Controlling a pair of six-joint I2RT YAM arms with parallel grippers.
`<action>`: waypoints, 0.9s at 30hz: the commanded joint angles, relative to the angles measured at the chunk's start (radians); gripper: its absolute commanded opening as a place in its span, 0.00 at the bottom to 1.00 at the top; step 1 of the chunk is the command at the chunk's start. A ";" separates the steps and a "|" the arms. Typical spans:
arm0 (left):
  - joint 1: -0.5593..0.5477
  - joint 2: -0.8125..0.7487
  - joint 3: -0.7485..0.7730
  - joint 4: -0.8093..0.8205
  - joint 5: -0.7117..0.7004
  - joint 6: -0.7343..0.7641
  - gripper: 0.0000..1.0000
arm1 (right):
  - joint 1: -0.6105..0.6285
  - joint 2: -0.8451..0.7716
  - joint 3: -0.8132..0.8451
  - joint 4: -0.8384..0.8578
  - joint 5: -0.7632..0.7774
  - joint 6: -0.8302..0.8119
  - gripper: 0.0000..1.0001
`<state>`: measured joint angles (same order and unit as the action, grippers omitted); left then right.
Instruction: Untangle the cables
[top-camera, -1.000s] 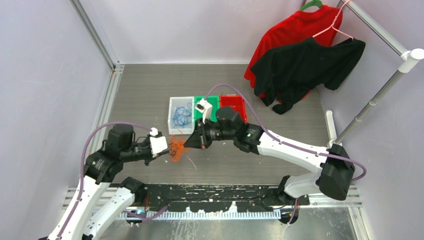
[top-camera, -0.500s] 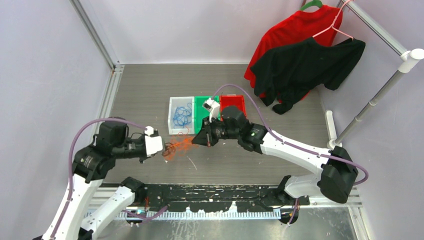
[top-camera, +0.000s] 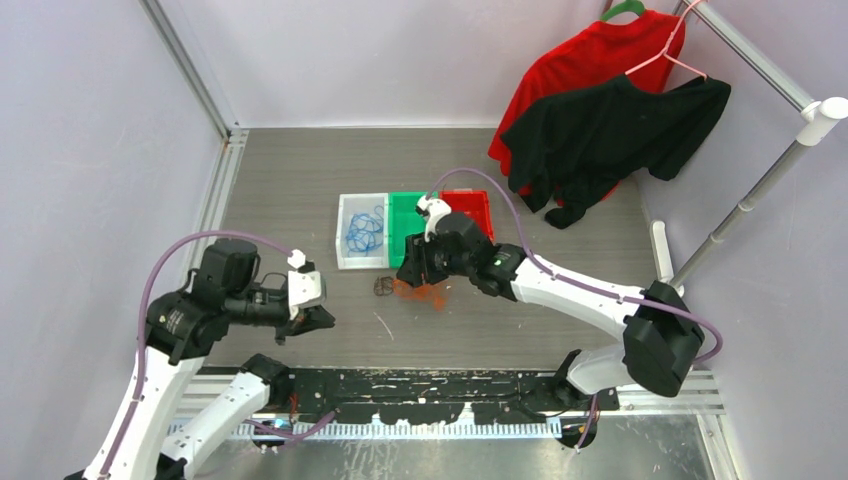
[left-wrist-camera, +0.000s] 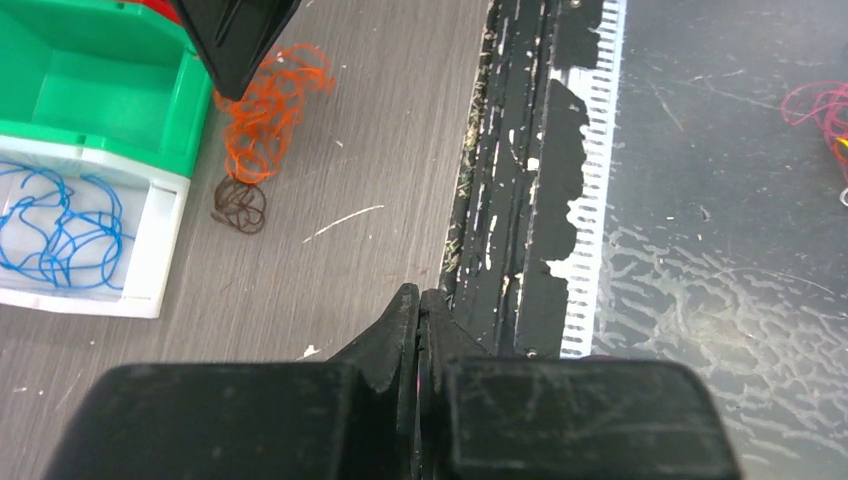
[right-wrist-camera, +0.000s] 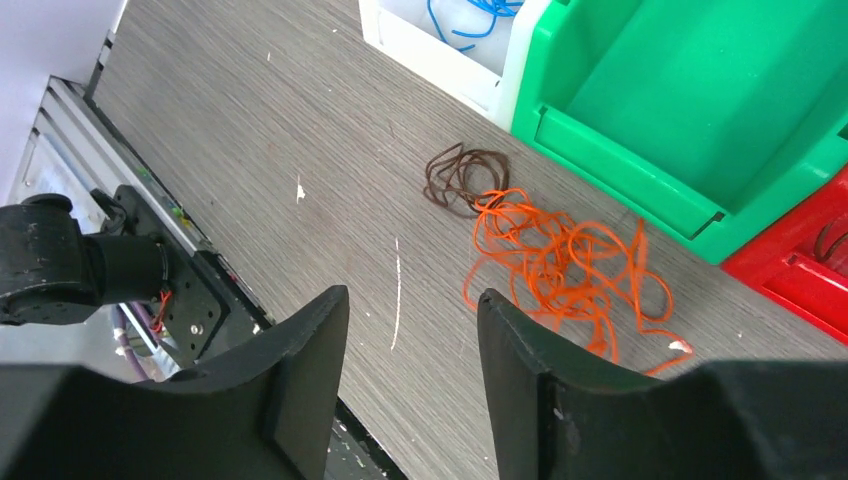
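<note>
Tangle of orange cable (right-wrist-camera: 560, 270) lies on the desk (right-wrist-camera: 250, 120) just ahead of my right gripper (right-wrist-camera: 412, 300), whose jaws stand parted, grasping nothing, with a dark brown cable (right-wrist-camera: 465, 180) touching its far side, blue cable (top-camera: 365, 230) beyond in the white bin (left-wrist-camera: 165, 235), and my left gripper (left-wrist-camera: 420, 305) clenched shut well apart.

**Surface notes: materials and finish**

Counter (right-wrist-camera: 300, 110): grey wood-grain, matt, flecked with white scratches. Green bin (right-wrist-camera: 720, 80): smooth glossy plastic. White bin (left-wrist-camera: 158, 240): milky, translucent plastic. Orange cable (right-wrist-camera: 560, 270), brown cable (right-wrist-camera: 462, 180), blue cable (left-wrist-camera: 60, 230): thin, smooth-sheathed. Base plate (left-wrist-camera: 520, 200): black paint, chipped. Metal sheet (left-wrist-camera: 720, 250): dull sheen, heavily scuffed. The right gripper fingers (right-wrist-camera: 300, 380): matt black plastic. Red shirt (top-camera: 590, 70), black shirt (top-camera: 610, 130): matt cloth.
</note>
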<state>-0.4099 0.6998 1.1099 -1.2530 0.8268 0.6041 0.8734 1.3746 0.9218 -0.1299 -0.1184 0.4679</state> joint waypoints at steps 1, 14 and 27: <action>0.005 -0.044 -0.072 0.113 -0.062 -0.039 0.00 | 0.013 -0.060 0.015 0.010 0.059 -0.025 0.56; 0.005 -0.036 -0.104 0.222 -0.166 -0.113 0.00 | 0.158 0.190 0.208 -0.074 0.164 -0.180 0.69; 0.005 -0.101 -0.067 0.173 -0.167 -0.101 0.00 | 0.179 0.575 0.457 -0.156 0.337 -0.293 0.51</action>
<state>-0.4099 0.6102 1.0096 -1.0931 0.6403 0.5095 1.0370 1.9388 1.3098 -0.2821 0.1314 0.2218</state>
